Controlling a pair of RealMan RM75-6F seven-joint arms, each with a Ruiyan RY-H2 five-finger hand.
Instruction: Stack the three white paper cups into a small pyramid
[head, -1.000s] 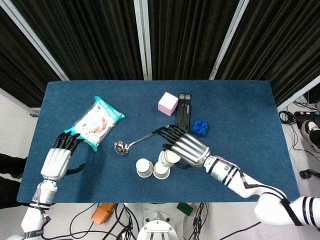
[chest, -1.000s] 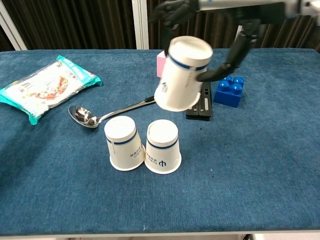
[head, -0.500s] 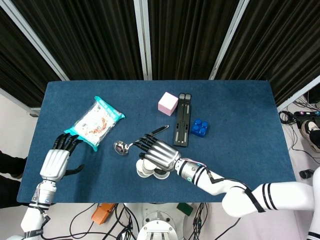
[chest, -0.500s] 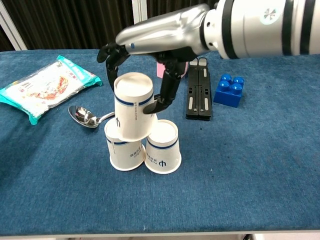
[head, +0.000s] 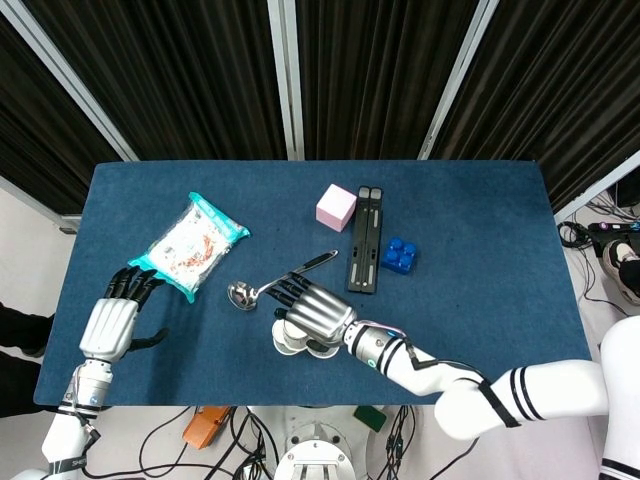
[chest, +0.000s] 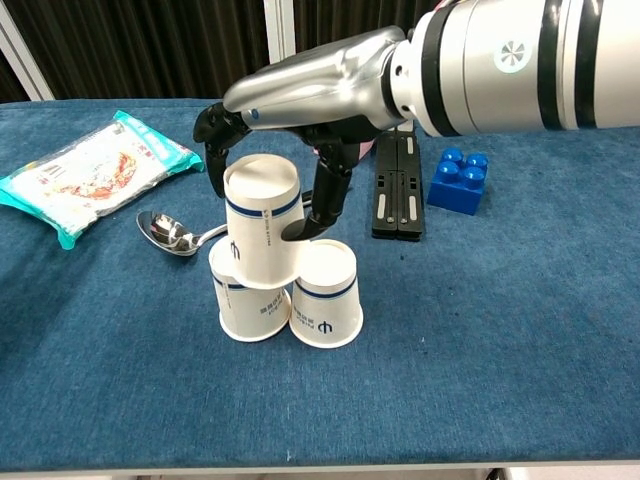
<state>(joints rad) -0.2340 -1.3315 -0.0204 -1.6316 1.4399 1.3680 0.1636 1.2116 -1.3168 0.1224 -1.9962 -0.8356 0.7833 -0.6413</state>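
Note:
Two white paper cups stand upside down and side by side near the table's front edge, the left cup (chest: 246, 305) touching the right cup (chest: 327, 297). The third cup (chest: 262, 222), also upside down, sits on top of them, leaning over the left one. My right hand (chest: 325, 85) grips it from the side, fingers behind it and the thumb (chest: 322, 200) on its right side. In the head view, my right hand (head: 315, 312) hides most of the stack. My left hand (head: 112, 322) rests open, far left, holding nothing.
A snack packet (chest: 85, 180) lies at the left and a metal spoon (chest: 170, 232) just behind the cups. A pink cube (head: 336, 207), a black bar-shaped tool (chest: 398, 200) and a blue toy brick (chest: 458, 180) lie behind and to the right.
My right hand has carried the third cup down and to the left, from mid-air above the pair onto their tops. The left hand has not moved.

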